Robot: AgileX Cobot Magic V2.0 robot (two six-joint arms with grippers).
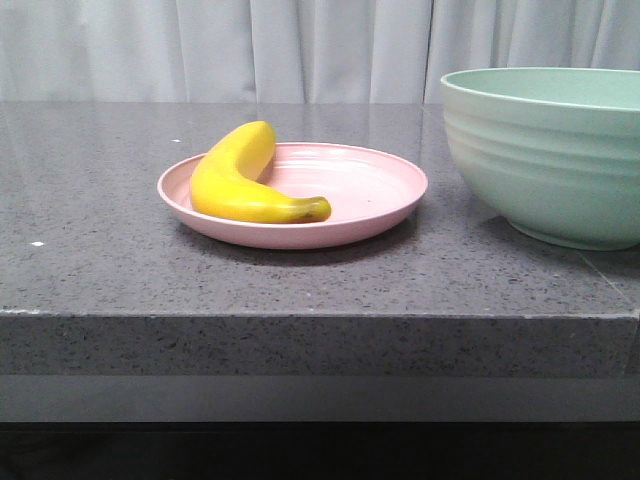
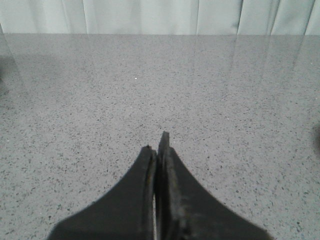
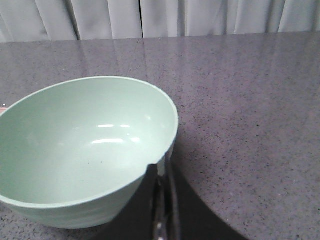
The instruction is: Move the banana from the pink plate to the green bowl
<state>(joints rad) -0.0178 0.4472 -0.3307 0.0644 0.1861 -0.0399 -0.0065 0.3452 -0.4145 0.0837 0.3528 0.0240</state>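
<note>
Here the banana (image 1: 241, 180) lies inside the pink plate (image 1: 370, 190), and the green bowl (image 3: 85, 145) holds nothing. The right gripper (image 3: 161, 172) has its fingers pressed together, holding nothing, just beside the bowl's rim. The left gripper (image 2: 157, 145) is also closed together, above the bare grey table (image 2: 100, 100). No writing is readable.

A dark grey speckled stone desk (image 1: 120, 270) with a thick front edge, faintly glossy, stands before pale grey pleated curtains (image 1: 200, 50) across the back.

Banana (image 1: 243, 183) on pink plate (image 1: 375, 190), bowl (image 1: 545, 150) rt.
</note>
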